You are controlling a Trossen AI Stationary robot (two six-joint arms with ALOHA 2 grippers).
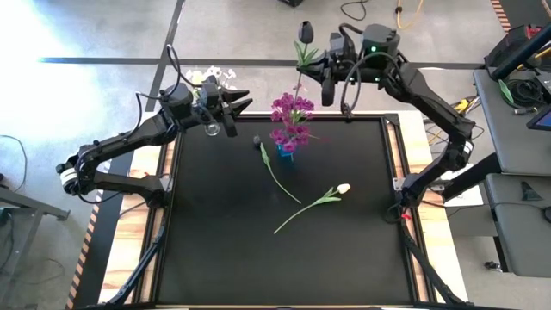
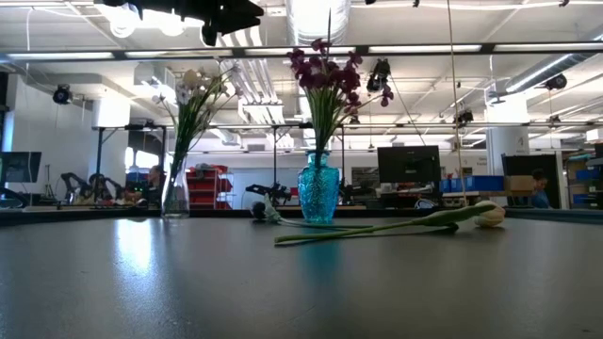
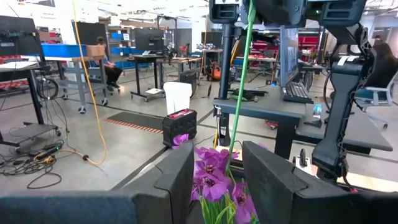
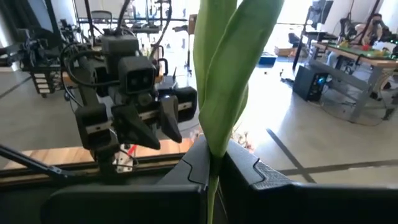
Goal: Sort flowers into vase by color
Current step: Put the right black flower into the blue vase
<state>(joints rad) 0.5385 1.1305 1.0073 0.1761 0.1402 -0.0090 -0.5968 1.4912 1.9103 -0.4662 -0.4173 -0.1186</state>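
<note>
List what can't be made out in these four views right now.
- Clear vase: in the high view the left gripper covers most of it.
- Dark tulip: its stem sits in the shut right gripper; the bud is cut off by the right wrist view's edge.
- Both grippers: cut off by the low view's upper edge.
- Small dark object on the mat: too small to identify.

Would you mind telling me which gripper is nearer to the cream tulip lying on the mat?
Roughly equal; the right looks marginally closer. The right gripper, shut on a dark tulip, hangs beyond the mat's far edge from the cream tulip; the left gripper hovers by the far-left corner.
</note>
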